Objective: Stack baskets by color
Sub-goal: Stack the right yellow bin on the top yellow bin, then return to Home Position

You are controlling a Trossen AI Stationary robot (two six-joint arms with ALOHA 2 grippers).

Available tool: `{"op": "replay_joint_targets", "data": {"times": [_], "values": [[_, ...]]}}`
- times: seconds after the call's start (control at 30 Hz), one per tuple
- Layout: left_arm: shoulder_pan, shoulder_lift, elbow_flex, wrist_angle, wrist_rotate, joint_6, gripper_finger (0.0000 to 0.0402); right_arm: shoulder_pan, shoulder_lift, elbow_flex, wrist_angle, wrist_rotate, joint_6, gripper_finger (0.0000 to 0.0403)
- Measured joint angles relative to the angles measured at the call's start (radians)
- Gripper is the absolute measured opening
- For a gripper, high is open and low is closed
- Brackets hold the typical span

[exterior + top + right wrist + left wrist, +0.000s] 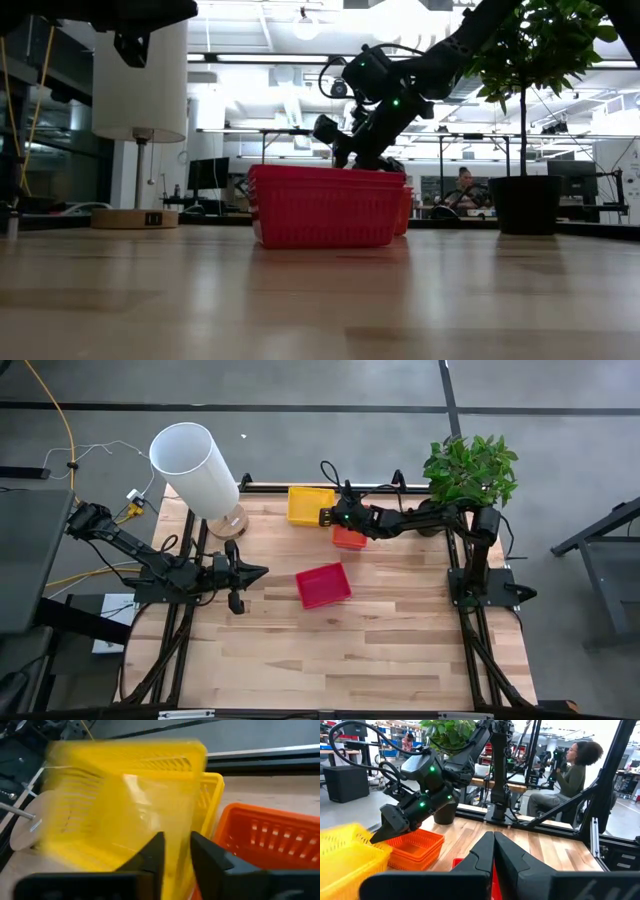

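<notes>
- Wooden table (380,650): red basket (323,585) mid-table, orange basket (349,538) and yellow baskets (309,504) at the far edge.
- Right gripper (327,516) between yellow and orange, fingers slightly parted; the blurred yellow basket seems released.
- Left gripper (262,571) clenched, beside red.

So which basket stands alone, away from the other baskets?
The red basket, near the table's middle. The yellow baskets and the orange baskets sit close together at the far edge, where the right pincer works.

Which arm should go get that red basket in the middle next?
Probably left: its shut tool waits free, close beside the red basket. The right tool is busy at the yellow baskets.
</notes>
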Motion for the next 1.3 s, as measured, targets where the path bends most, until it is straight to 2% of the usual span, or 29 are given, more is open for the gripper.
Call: {"op": "replay_joint_targets", "data": {"times": [0.2,0.3,0.47,0.57,0.67,0.77,0.83,0.97,1.07,1.23,1.3], "values": [[0.000,0.000,0.000,0.000,0.000,0.002,0.0000,0.000,-0.001,0.000,0.025,0.027,-0.004,0.0170],[0.000,0.000,0.000,0.000,0.000,0.002,0.0000,0.000,-0.013,-0.001,0.039,0.023,-0.066,0.0204],[0.000,0.000,0.000,-0.001,0.000,0.020,0.0000,0.011,-0.114,-0.002,0.010,-0.007,-0.307,0.0221],[0.002,0.000,0.000,-0.001,0.000,0.035,0.0000,0.054,-0.208,-0.002,-0.088,-0.024,-0.474,0.0219],[0.003,0.000,0.000,0.000,-0.020,0.055,0.0000,0.118,-0.307,-0.003,-0.255,-0.002,-0.599,0.0212],[0.010,0.000,0.000,0.001,-0.044,0.075,0.0000,0.199,-0.377,-0.006,-0.418,0.049,-0.653,0.0200],[0.025,0.000,0.001,0.004,-0.037,0.087,0.0000,0.256,-0.425,-0.045,-0.422,0.078,-0.660,0.0189],[0.070,-0.002,0.018,0.005,0.044,0.158,0.0000,0.343,-0.524,-0.190,-0.294,0.079,-0.674,0.0151],[0.110,-0.002,0.040,-0.004,0.101,0.182,0.0000,0.390,-0.598,-0.325,-0.107,0.048,-0.667,0.0109],[0.156,-0.009,0.049,-0.010,0.205,0.203,0.0000,0.451,-0.691,-0.511,0.191,-0.079,-0.657,0.0016],[0.169,-0.011,0.049,-0.017,0.232,0.203,0.0000,0.465,-0.717,-0.548,0.255,-0.111,-0.681,0.0009]]}}
